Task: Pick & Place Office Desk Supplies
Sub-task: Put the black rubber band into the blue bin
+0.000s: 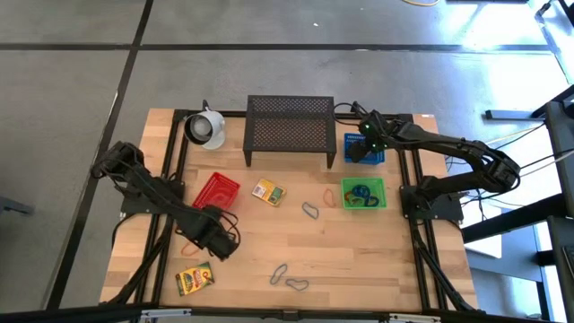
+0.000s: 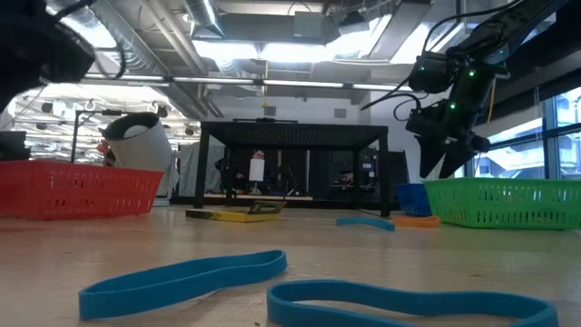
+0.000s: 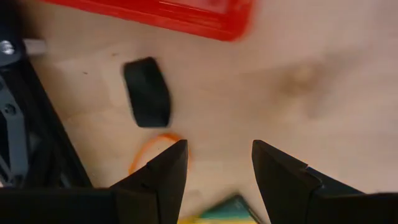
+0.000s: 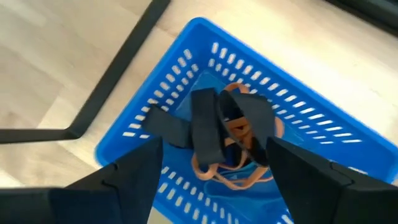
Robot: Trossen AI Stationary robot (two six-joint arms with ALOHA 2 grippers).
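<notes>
My right pincer (image 4: 214,168) hangs wide open over the blue basket (image 4: 155,106), holding nothing. Bands (image 4: 239,134) and black blocks (image 4: 205,124) lie inside (light, floppy, slippery stuff); I'd pinch a band mid-strand. Left pincer (image 3: 217,165) moves, part open, near the red basket (image 3: 186,15).

**Colours on the Desk**

The table (image 1: 359,260) is pale wood with a black frame. At its far edge stand a black mesh shelf (image 1: 290,126) and a white mug (image 1: 207,128). The red basket (image 1: 216,190) sits left of centre, the green basket (image 1: 363,194) to the right, and the blue basket (image 4: 249,106) behind it, its walls pierced by white-looking slots; inside it lie black blocks (image 4: 205,124) and orange loops (image 4: 233,177). Two yellow-green printed boxes (image 1: 268,192) (image 1: 195,278) lie on the wood. Blue loops (image 2: 186,277) lie nearest, a blue and an orange loop mid-table. An orange loop (image 3: 149,149) lies beside a black block (image 3: 147,92). Both arms are dark.
</notes>
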